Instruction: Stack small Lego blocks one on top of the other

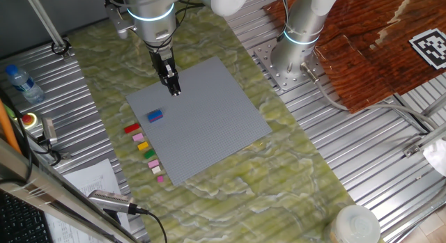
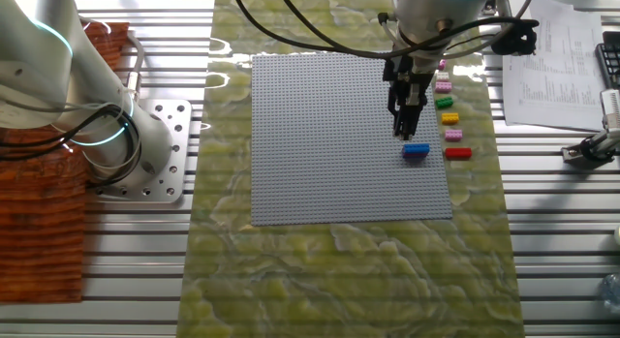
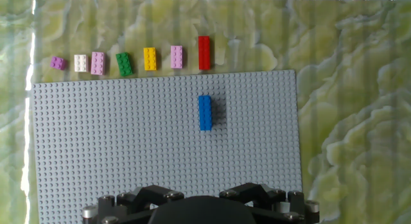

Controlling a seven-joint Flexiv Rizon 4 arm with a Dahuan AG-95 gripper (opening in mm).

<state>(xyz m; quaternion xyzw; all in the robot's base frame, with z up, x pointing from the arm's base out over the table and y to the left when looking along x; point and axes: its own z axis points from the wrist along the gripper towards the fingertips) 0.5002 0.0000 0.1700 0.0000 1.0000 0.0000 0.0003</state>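
Note:
A blue brick sits on the grey baseplate near its edge; it also shows in the other fixed view and the hand view. A red brick lies just off the plate on the mat, at the end of a row with pink, yellow, green and more pink bricks. My gripper hangs above the plate, a little short of the blue brick. Its fingers look pressed together and hold nothing. The hand view shows only its dark body.
A second robot base stands beyond the plate on the slatted metal table. A water bottle, papers and a handheld tool lie at the table's edges. Green marbled mat surrounds the plate.

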